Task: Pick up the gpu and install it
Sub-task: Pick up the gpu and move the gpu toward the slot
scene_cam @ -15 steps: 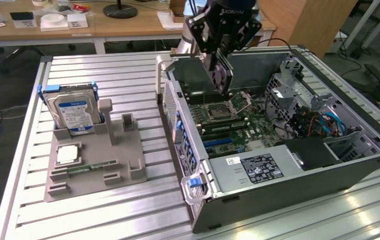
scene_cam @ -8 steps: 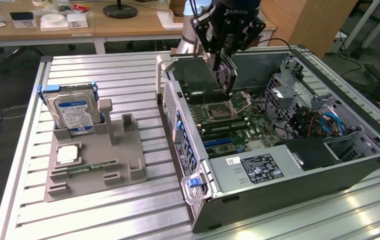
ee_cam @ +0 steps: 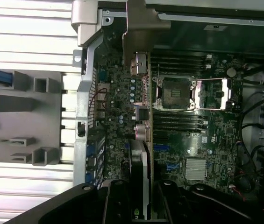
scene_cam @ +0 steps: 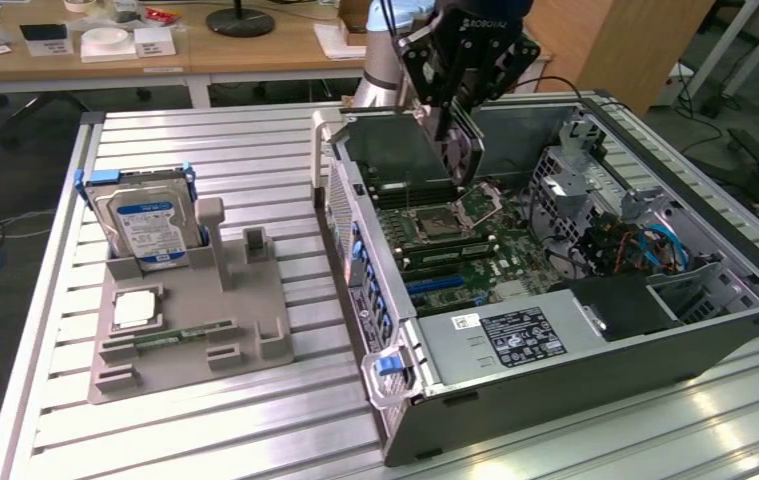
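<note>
The tool (scene_cam: pixel 457 108) grips the gpu (scene_cam: pixel 463 155) above the open case (scene_cam: pixel 699 330).
Card hangs edge-on directly below it, over the motherboard (ee_cam: pixel 206 140).

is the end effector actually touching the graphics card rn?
Touching. The wrist view shows the graphics card edge-on, pinched on both faces between the fingers of the end effector, with no gap on either side.

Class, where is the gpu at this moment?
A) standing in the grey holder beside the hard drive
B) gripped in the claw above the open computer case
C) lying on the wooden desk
B: the gpu is clamped edge-on in the claw, above the motherboard inside the computer case.
</note>
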`<action>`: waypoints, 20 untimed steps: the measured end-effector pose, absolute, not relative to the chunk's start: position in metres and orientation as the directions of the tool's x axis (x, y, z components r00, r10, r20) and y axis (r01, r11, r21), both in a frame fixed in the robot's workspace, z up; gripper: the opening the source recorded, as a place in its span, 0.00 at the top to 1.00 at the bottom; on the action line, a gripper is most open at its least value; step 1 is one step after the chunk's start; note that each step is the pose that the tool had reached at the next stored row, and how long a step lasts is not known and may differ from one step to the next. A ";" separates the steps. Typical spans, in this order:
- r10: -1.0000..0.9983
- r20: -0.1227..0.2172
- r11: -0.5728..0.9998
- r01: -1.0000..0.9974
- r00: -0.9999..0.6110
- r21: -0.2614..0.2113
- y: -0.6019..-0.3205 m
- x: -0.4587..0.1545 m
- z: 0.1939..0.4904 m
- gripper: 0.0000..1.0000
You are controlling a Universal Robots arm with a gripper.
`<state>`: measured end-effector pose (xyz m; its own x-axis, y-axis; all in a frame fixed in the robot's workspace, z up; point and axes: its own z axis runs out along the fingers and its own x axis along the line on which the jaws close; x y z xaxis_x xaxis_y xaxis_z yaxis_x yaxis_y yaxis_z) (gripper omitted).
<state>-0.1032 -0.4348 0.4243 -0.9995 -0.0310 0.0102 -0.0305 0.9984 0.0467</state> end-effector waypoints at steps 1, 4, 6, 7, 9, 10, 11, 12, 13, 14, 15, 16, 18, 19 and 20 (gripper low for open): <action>-0.031 0.010 0.998 -0.031 -0.999 0.047 -0.435 -0.102 0.424 0.72; -0.032 0.010 0.998 -0.031 -0.999 0.047 -0.435 -0.099 0.424 0.72; -0.032 0.010 0.998 -0.031 -0.999 0.047 -0.435 -0.097 0.424 0.72; -0.032 0.010 0.998 -0.031 -0.999 0.047 -0.435 -0.096 0.424 0.72; -0.032 0.010 0.998 -0.031 -0.999 0.047 -0.435 -0.094 0.424 0.72; -0.032 0.010 0.998 -0.032 -0.999 0.047 -0.435 -0.093 0.424 0.72; -0.032 0.010 0.998 -0.032 -0.999 0.047 -0.435 -0.092 0.424 0.72; -0.032 0.010 0.998 -0.032 -0.999 0.047 -0.435 -0.091 0.424 0.72; -0.032 0.010 0.998 -0.032 -0.999 0.047 -0.435 -0.090 0.424 0.72; -0.032 0.010 0.998 -0.032 -0.999 0.047 -0.435 -0.088 0.424 0.72; -0.032 0.010 0.998 -0.032 -0.999 0.047 -0.435 -0.087 0.424 0.72; -0.033 0.010 0.998 -0.032 -0.999 0.047 -0.435 -0.085 0.424 0.72; -0.033 0.010 0.998 -0.032 -0.999 0.047 -0.435 -0.083 0.424 0.72; -0.033 0.010 0.998 -0.032 -0.999 0.047 -0.435 -0.082 0.424 0.72; -0.033 0.010 0.998 -0.032 -0.999 0.047 -0.435 -0.081 0.424 0.72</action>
<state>-0.0815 -0.4348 0.4238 -0.9994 -0.0329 0.0101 -0.0324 0.9984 0.0468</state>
